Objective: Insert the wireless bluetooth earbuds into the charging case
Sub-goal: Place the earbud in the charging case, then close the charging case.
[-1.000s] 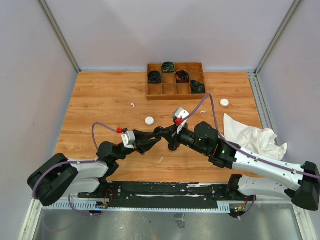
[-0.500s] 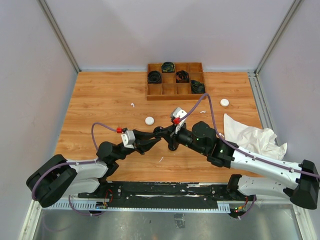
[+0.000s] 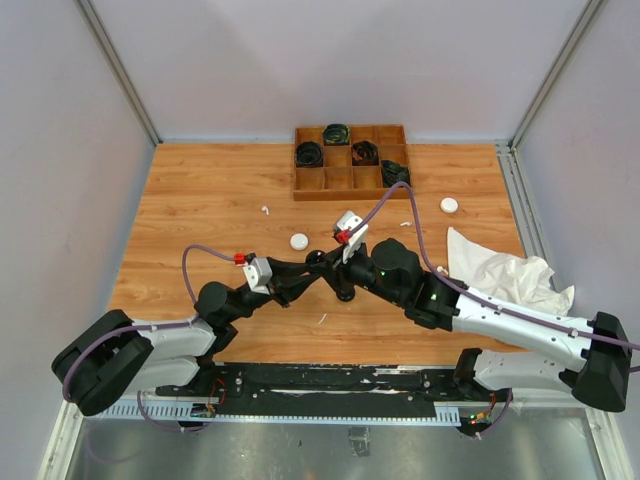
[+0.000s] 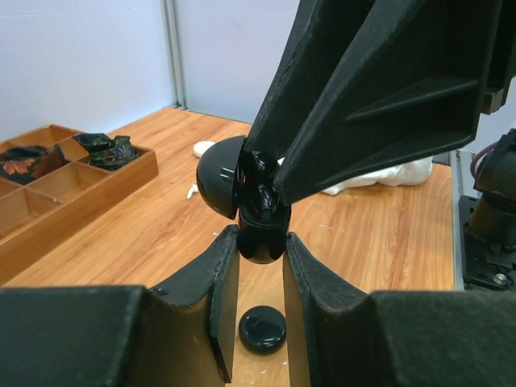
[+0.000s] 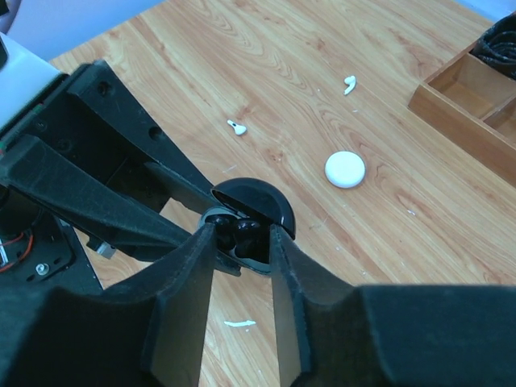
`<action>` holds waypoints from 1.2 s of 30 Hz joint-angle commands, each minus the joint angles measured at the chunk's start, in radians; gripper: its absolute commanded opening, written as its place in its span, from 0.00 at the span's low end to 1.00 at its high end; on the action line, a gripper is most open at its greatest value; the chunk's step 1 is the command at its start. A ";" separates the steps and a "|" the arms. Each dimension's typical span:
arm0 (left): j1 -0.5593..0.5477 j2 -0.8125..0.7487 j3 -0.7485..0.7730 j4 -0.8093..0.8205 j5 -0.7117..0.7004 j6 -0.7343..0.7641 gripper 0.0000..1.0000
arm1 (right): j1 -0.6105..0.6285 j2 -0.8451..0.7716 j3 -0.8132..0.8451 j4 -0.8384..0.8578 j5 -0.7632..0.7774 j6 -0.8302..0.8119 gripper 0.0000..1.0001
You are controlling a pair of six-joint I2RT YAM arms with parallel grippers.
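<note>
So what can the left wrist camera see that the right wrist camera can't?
Only the left wrist view shows a black round puck on the table below the case, and a crumpled white cloth farther off. Only the right wrist view shows two white earbuds lying loose in its upper half. Both show the open black charging case held in the left gripper, the right gripper right at the case, and the wooden tray.
</note>
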State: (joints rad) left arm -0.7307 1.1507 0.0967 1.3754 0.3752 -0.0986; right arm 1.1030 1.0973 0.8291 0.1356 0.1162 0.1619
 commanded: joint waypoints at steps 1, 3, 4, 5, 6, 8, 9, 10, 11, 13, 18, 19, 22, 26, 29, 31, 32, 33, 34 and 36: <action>-0.006 -0.014 0.015 0.054 -0.005 -0.008 0.00 | 0.014 -0.004 0.039 -0.047 0.014 0.004 0.38; -0.006 -0.020 0.009 0.038 -0.012 -0.020 0.00 | 0.008 -0.017 0.046 -0.059 -0.010 -0.016 0.43; -0.006 -0.030 0.005 0.025 -0.017 -0.026 0.00 | 0.001 -0.023 0.053 -0.071 -0.037 -0.023 0.45; -0.006 -0.040 0.001 0.009 -0.025 -0.031 0.00 | -0.005 -0.029 0.063 -0.088 -0.063 -0.028 0.47; -0.006 -0.051 -0.001 -0.016 -0.030 -0.034 0.00 | -0.015 -0.036 0.075 -0.106 -0.090 -0.036 0.51; -0.006 -0.079 -0.003 -0.070 -0.033 -0.037 0.00 | -0.037 -0.047 0.100 -0.147 -0.151 -0.056 0.54; -0.006 -0.094 -0.002 -0.100 -0.033 -0.036 0.00 | -0.052 -0.051 0.113 -0.163 -0.191 -0.068 0.56; -0.006 -0.109 -0.001 -0.130 -0.033 -0.036 0.00 | -0.068 -0.055 0.120 -0.178 -0.230 -0.080 0.59; -0.005 -0.123 0.002 -0.172 -0.027 -0.032 0.00 | -0.097 -0.059 0.126 -0.191 -0.272 -0.090 0.62; -0.004 -0.149 0.006 -0.223 -0.006 -0.025 0.00 | -0.141 -0.061 0.133 -0.206 -0.366 -0.115 0.65; -0.004 -0.192 0.008 -0.278 0.056 -0.012 0.00 | -0.206 -0.042 0.179 -0.278 -0.531 -0.192 0.72; -0.004 -0.197 0.008 -0.281 0.066 -0.010 0.00 | -0.219 -0.036 0.185 -0.286 -0.573 -0.204 0.73; -0.004 -0.201 0.009 -0.269 0.098 -0.005 0.00 | -0.250 -0.015 0.191 -0.298 -0.679 -0.220 0.74; -0.004 -0.186 0.017 -0.250 0.145 -0.003 0.00 | -0.268 0.021 0.188 -0.307 -0.730 -0.236 0.75; -0.004 -0.169 0.021 -0.225 0.167 -0.011 0.00 | -0.281 0.047 0.187 -0.307 -0.774 -0.254 0.75; -0.004 -0.160 0.024 -0.219 0.170 -0.013 0.00 | -0.283 0.064 0.189 -0.311 -0.814 -0.266 0.75; -0.004 -0.157 0.026 -0.219 0.173 -0.013 0.00 | -0.283 0.072 0.191 -0.314 -0.827 -0.270 0.75; -0.004 -0.153 0.027 -0.218 0.172 -0.012 0.00 | -0.285 0.080 0.192 -0.318 -0.829 -0.274 0.75; -0.004 -0.149 0.030 -0.219 0.173 -0.010 0.00 | -0.285 0.089 0.198 -0.327 -0.831 -0.281 0.74; -0.004 -0.141 0.035 -0.216 0.172 -0.011 0.00 | -0.286 0.108 0.211 -0.354 -0.842 -0.294 0.74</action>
State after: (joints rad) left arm -0.7307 0.9970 0.0975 1.1069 0.5259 -0.1162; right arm 0.8299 1.1828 0.9943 -0.1730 -0.6556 -0.0860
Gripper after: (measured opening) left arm 0.288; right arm 0.744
